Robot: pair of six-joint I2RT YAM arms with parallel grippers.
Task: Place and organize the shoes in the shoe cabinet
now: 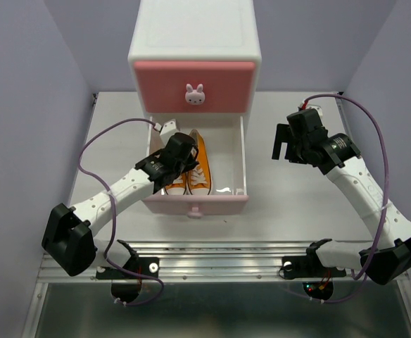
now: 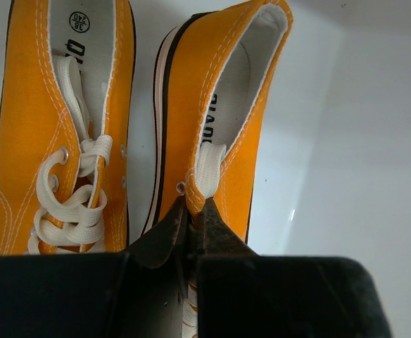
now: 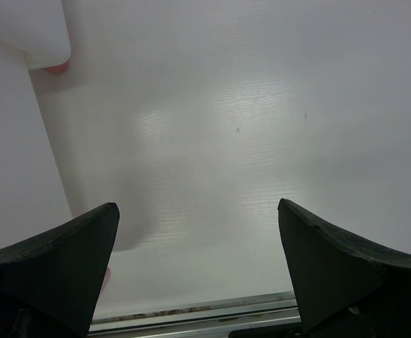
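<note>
Orange shoes (image 1: 200, 169) in drawer (image 1: 219, 201), axes front-back, toes nearward. L end effector (image 2: 191, 205) clamps one; R end effector (image 3: 197, 208) spread.

R tool (image 3: 197, 208) spread wide, table (image 3: 262, 105), cabinet corner (image 3: 22, 32)

Table (image 1: 297, 211): one, pale grey, matt top. Standing on it: one white cabinet (image 1: 195, 42) with pink drawer fronts, at the middle of the far edge. It stands on pink feet, one foot (image 3: 56, 68) seen resting on the top. Its lower drawer (image 1: 219, 201) is pulled out over the table's middle, toward the near edge. Along the near edge: one metal rail (image 1: 219, 255).
</note>
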